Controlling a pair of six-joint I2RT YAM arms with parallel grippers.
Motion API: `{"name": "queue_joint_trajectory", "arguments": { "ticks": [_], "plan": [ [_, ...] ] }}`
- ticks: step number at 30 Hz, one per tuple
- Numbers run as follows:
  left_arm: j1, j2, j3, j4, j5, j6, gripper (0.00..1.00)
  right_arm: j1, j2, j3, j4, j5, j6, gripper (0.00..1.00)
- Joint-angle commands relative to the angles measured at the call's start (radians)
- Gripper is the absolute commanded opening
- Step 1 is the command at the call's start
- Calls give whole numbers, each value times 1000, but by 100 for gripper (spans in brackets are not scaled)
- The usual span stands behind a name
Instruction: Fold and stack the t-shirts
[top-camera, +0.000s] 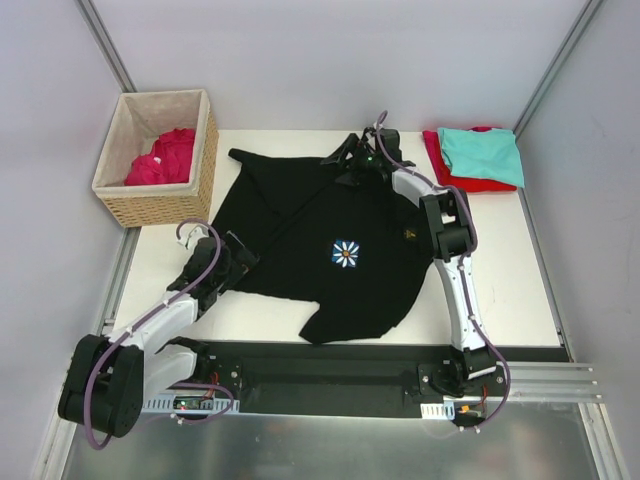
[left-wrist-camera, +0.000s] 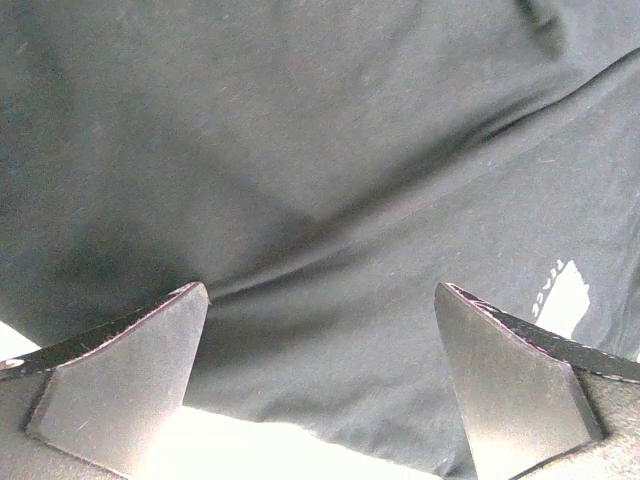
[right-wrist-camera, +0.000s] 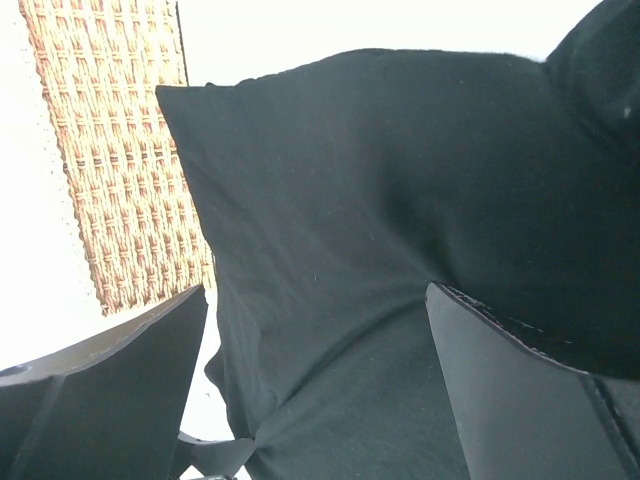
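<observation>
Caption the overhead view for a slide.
Overhead: left gripper and right gripper at opposite edges of a black flower-print t-shirt; wicker basket left, teal t-shirt on red t-shirt right.

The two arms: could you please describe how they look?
The left arm and right arm have white links, black joints and mauve cables looping alongside. The left tool and right tool each carry two flat, dark grey fingers.

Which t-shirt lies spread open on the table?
The black flower-print t-shirt; the teal t-shirt and red t-shirt sit stacked far right, and the pink one is bunched in the basket.
</observation>
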Motion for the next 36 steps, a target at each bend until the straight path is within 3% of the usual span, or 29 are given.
{"name": "queue_joint_trajectory", "arguments": {
  "ticks": [1, 7, 10, 15, 18, 24, 29, 36],
  "plan": [
    [-9, -40, -25, -168, -1, -10, 99, -27, -68, -53, -84, 80, -41, 97],
    [-24, -62, 7, -194, 8, -12, 99, -16, -163, -102, -84, 60, -93, 97],
    [-43, -101, 48, -226, -5, -7, 99, -4, -287, -161, -84, 37, -177, 97],
    [-69, -166, 182, -291, -31, 36, 99, 47, -642, -374, -162, 89, -347, 97],
    [-72, -168, 266, -326, -5, 49, 99, 90, -835, -444, -328, 151, -438, 96],
    [-96, -165, 349, -358, -13, 83, 99, 167, -1153, -838, -380, 279, -443, 96],
    [-96, -180, 337, -369, -47, 99, 99, 179, -1263, -1087, -381, 356, -449, 97],
    [-96, -198, 268, -371, -73, 92, 99, 184, -1272, -1265, -333, 359, -447, 97]
  ]
}}
